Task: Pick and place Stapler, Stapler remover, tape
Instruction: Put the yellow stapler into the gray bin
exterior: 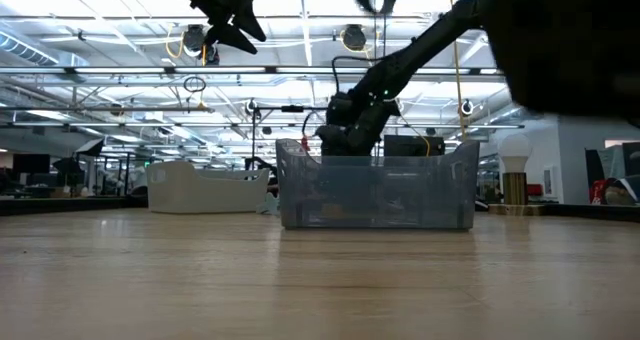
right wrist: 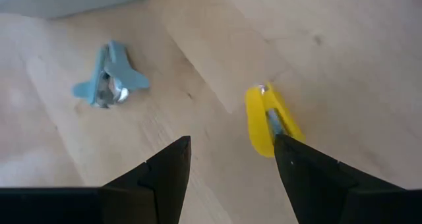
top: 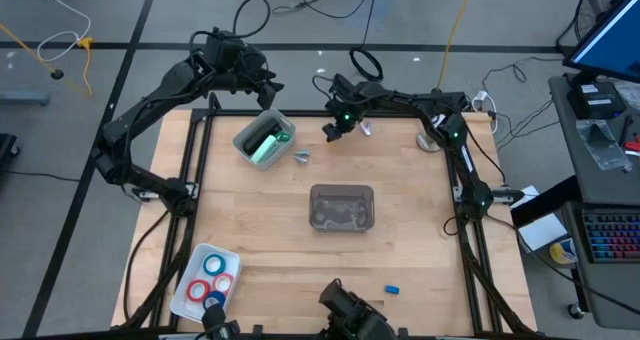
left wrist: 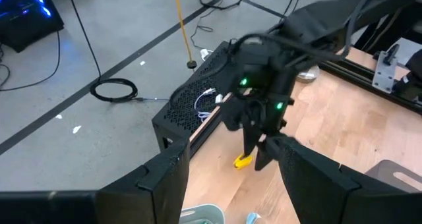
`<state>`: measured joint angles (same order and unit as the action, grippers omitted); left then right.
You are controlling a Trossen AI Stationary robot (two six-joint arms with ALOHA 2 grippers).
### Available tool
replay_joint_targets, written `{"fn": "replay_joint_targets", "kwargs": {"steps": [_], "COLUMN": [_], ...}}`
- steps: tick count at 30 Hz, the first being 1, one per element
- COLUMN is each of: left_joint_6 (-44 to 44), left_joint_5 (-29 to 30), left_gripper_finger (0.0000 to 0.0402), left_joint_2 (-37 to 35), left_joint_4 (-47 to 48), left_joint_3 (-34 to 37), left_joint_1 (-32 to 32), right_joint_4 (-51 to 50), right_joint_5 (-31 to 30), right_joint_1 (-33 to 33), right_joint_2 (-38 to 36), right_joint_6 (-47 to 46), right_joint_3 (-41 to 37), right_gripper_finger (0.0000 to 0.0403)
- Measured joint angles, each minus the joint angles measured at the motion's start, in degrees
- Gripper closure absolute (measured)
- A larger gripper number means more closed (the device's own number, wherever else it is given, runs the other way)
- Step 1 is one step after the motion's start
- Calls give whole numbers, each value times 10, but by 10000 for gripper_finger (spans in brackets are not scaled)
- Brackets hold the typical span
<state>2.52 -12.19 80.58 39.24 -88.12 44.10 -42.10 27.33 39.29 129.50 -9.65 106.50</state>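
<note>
The mint-green stapler (top: 268,144) lies inside a pale tray (top: 244,138) at the far left. My left gripper (top: 268,88) hangs open above that tray's far side. Two stapler removers lie on the wood. The blue-grey one (right wrist: 109,76) is beside the tray, and the yellow one (right wrist: 267,118) is farther right. My right gripper (right wrist: 231,159) hovers open just above the table, slanting down. The yellow remover (left wrist: 244,161) lies just ahead of its fingertips, untouched. The tape rings (top: 212,278), red and blue, rest in a white tray (top: 190,302) at the near left.
A clear plastic bin (top: 342,207) stands mid-table; in the low view, the bin (exterior: 375,185) hides the right gripper's fingertips. A small blue piece (top: 392,289) lies near the front edge. A round white thing (top: 430,140) sits at the far right. Black frame rails border the table.
</note>
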Motion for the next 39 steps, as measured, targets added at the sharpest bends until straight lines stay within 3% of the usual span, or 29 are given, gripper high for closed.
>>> {"fn": "replay_joint_targets", "kwargs": {"steps": [12, 27, 35, 39], "left_joint_6": [7, 15, 19, 28], "left_joint_5": [0, 0, 0, 0], "left_gripper_finger": [169, 169, 169, 169], "left_joint_2": [0, 0, 0, 0], "left_joint_4": [2, 3, 5, 5], "left_joint_3": [0, 0, 0, 0], "left_joint_1": [-11, -15, -15, -15], "right_joint_4": [14, -83, -57, -46], "right_joint_5": [-11, -30, -29, -61], "right_joint_1": [-4, -20, -21, -22], "right_joint_2": [16, 14, -37, -61], "right_joint_6": [-6, -2, 0, 28], "right_joint_3": [2, 0, -4, -3], "right_gripper_finger": [191, 245, 245, 245]}}
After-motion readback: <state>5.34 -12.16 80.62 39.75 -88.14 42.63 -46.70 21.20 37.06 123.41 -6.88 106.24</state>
